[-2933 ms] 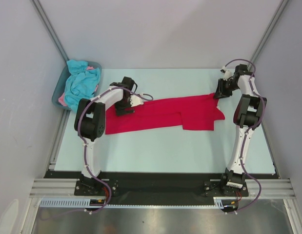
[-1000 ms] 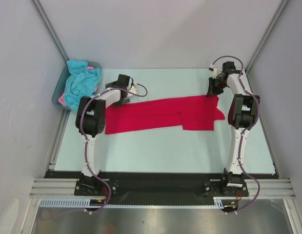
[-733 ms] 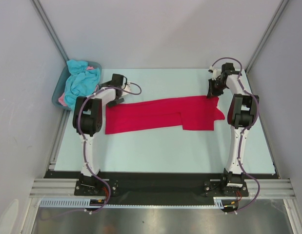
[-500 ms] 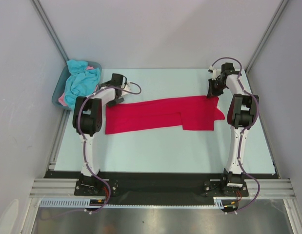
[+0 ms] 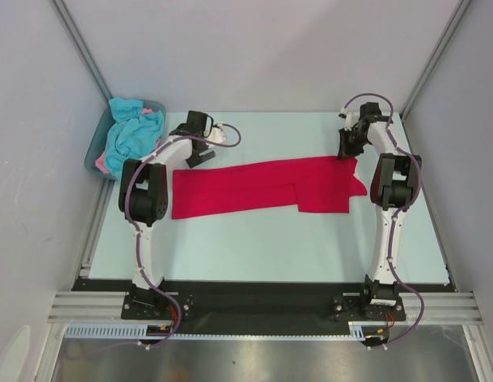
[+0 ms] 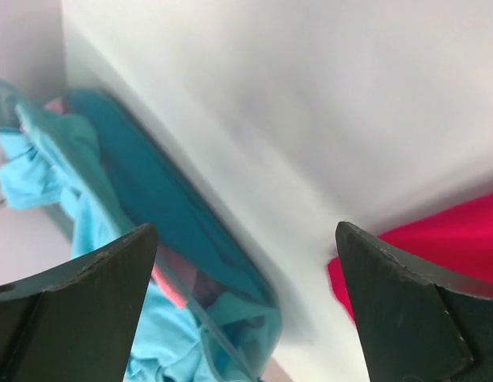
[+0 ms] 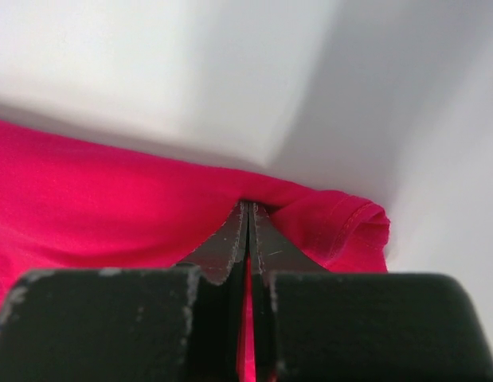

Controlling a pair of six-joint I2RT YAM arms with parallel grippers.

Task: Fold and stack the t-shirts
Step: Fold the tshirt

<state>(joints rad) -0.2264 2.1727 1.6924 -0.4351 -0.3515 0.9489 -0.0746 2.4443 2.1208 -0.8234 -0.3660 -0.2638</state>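
this crimson t-shirt (image 5: 262,187) looks light and floppy, so grab corners; right gripper (image 7: 248,208) pinches its far hem; left gripper (image 6: 246,231) spread wide, empty

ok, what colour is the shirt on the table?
The shirt is plain crimson red; clearest in top external view.
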